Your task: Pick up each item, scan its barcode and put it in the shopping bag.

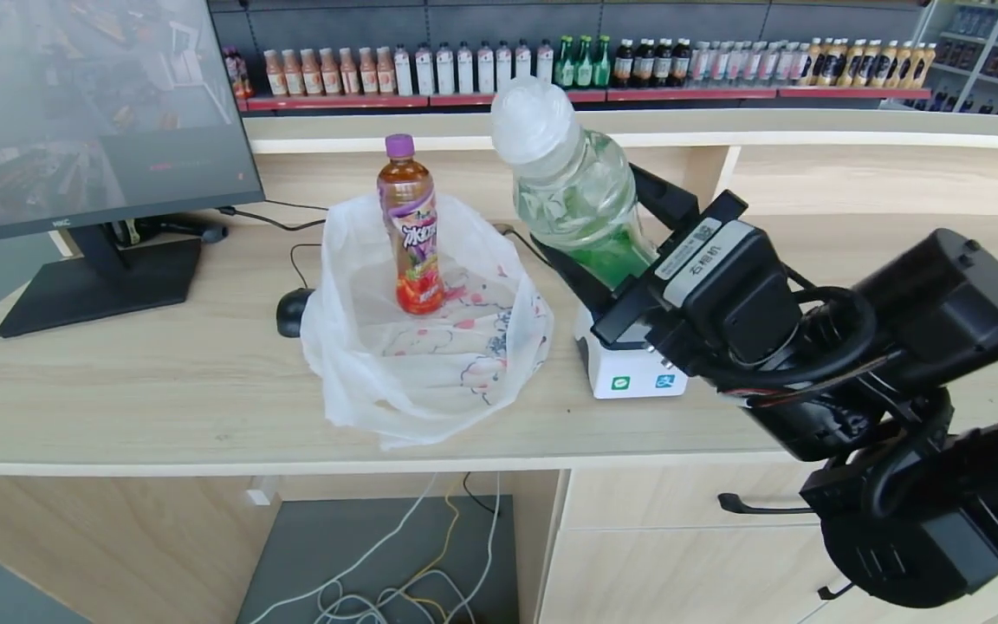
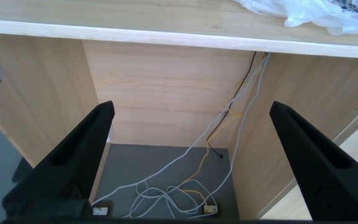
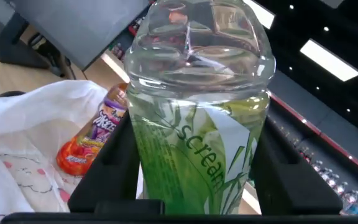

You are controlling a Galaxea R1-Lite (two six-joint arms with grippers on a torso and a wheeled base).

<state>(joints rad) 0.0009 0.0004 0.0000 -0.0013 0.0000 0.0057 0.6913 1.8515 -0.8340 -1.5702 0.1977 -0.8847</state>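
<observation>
My right gripper (image 1: 607, 251) is shut on a clear bottle with a green label (image 1: 573, 191), holding it tilted above the white scanner box (image 1: 633, 368) on the counter. The same green-label bottle (image 3: 197, 124) sits between the black fingers (image 3: 114, 168) in the right wrist view. A tea bottle with a purple cap (image 1: 410, 225) stands upright inside the white shopping bag (image 1: 425, 347), left of the scanner; the tea bottle (image 3: 95, 134) and the bag (image 3: 23, 137) also show behind the held bottle. My left gripper (image 2: 191, 165) is open at counter height by the front edge, holding nothing.
A monitor (image 1: 74, 113) stands at the counter's left, with a black mouse (image 1: 293, 310) beside the bag. Cables (image 2: 185, 186) lie on the floor under the counter (image 2: 166, 28). Shelves of drinks (image 1: 594, 65) line the back wall. Drawers (image 1: 664, 537) sit below at right.
</observation>
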